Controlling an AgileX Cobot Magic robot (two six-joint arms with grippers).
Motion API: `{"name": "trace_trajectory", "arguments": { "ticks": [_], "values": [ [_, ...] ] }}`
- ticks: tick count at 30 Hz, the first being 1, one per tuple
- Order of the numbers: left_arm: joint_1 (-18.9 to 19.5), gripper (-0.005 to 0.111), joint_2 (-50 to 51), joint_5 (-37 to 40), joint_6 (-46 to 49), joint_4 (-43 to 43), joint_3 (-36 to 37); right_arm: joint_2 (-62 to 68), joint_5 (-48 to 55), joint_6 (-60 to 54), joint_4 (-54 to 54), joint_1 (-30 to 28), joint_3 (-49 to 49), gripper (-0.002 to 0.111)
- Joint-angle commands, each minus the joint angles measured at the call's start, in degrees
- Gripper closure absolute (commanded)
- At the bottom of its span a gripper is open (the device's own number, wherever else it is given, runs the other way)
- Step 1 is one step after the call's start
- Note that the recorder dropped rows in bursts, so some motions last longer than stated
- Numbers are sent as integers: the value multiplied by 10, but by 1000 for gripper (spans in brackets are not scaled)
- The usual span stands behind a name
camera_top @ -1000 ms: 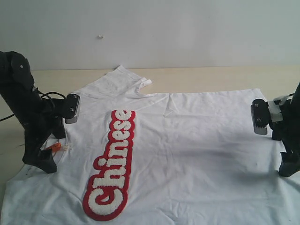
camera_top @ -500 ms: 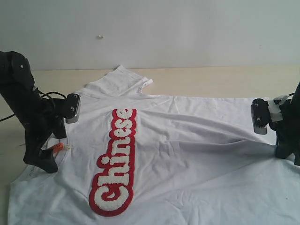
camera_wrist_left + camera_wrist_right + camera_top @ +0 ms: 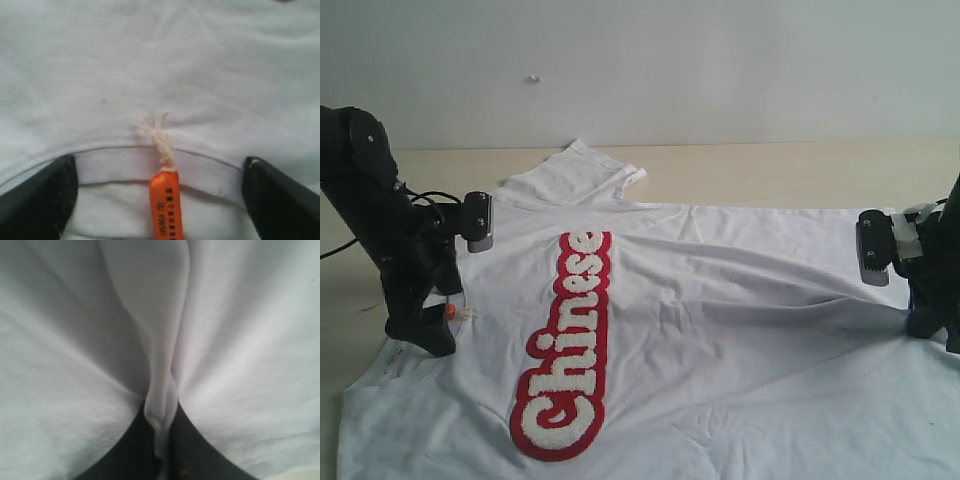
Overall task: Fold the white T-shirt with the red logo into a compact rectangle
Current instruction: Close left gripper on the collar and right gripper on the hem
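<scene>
Exterior view: white T-shirt lies spread over the desk, red logo face-up at lower left. No fold is made; all folding is left to do. Right fingers are closed on a pleat of its cloth, far right. Left fingers stand wide apart astride the orange tag, holding nothing.

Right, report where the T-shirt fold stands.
Done: the white T-shirt lies spread out, red logo up. In hand: the right tool is shut on a pinch of fabric; the left tool is open astride the collar by the orange tag. Left: every fold; none is made.
</scene>
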Motion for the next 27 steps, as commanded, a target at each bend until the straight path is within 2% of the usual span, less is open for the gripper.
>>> {"name": "trace_trajectory", "arguments": {
  "ticks": [1,4,11,18,27],
  "values": [
    [0,34,35,38,-39,5,10,20,-21,6,-9,-2,6,108],
    [0,45,27,38,-69,11,7,20,-23,8,-9,-2,6,108],
    [0,72,-44,48,-29,31,7,20,-23,16,-9,-2,6,108],
    [0,106,-75,56,-63,25,7,17,-23,19,-9,-2,6,108],
    [0,107,-75,56,-84,29,7,17,-23,28,-9,-2,6,108]
  ]
}}
